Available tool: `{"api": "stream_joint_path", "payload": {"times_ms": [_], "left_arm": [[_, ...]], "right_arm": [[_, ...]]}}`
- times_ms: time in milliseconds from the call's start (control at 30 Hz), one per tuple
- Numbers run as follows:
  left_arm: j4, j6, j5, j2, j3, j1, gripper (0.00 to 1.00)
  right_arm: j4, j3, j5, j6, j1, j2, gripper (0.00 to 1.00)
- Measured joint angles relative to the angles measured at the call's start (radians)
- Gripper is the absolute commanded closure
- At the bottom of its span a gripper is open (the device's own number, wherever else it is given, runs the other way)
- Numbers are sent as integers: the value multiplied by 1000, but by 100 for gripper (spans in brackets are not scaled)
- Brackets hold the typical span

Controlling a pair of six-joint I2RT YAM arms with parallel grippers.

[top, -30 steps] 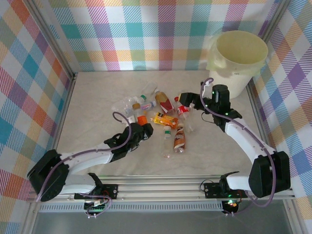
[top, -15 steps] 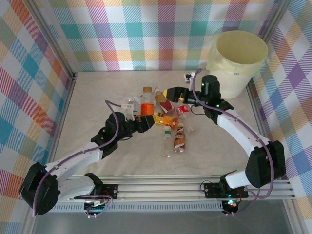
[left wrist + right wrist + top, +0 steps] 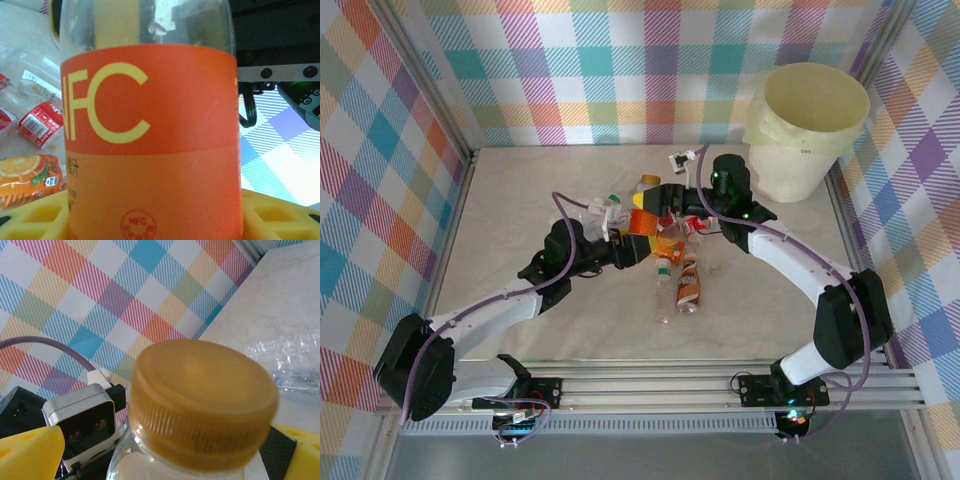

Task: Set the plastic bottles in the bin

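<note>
Apparently a handover. Left claw [image 3: 638, 240] is clamped on the clear plastic bottle with the orange NFC label [image 3: 150, 125], near the centre of the pale counter [image 3: 520, 200], beside the loose bottles [image 3: 688, 282]. Right claw [image 3: 165, 455] gapes wide, straddling the bottle's amber screw cap [image 3: 200, 390] without gripping it. The large cream-yellow round plastic bin [image 3: 817, 100] is at 2 o'clock. Right should close below the cap, on the neck, before left lets go, then swing toward 2 o'clock.
</note>
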Motion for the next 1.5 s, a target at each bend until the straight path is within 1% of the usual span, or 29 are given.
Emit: {"api": "stream_joint_path", "payload": {"times_ms": [100,300,433,500,600,667,700,733,833,900,1067,1200,1333,1500], "left_arm": [[5,-6,11,13,10,0,48],[22,-11,34,27,23,0,48],[27,-13,45,35,30,0,47],[32,-10,53,43,31,0,47],[33,-10,64,49,36,0,43],[23,-8,70,50,45,0,37],[12,-1,71,51,52,0,33],[-1,-2,68,52,60,0,28],[-46,15,48,55,88,1,9],[-76,25,39,55,105,1,0],[-131,46,5,46,112,1,0],[-166,64,-46,0,95,1,0],[-204,74,-120,-60,77,1,0],[-237,81,-230,-137,27,1,0]], "right_arm": [[-27,15,-33,-26,6,5,5],[-75,27,-41,-87,12,5,29],[-105,30,-18,-117,8,4,43],[-122,30,-6,-120,7,-2,47],[-140,30,7,-122,6,-10,51],[-148,30,16,-123,6,-15,54],[-148,30,21,-123,6,-19,56],[-148,30,29,-126,8,-22,58],[-150,30,64,-127,14,-31,60],[-150,30,100,-127,14,-35,61],[-156,24,213,-126,11,-55,63],[-158,22,296,-120,-18,-66,64],[-167,22,361,-119,-82,-67,65],[-194,23,441,-119,-195,-67,66]]}}
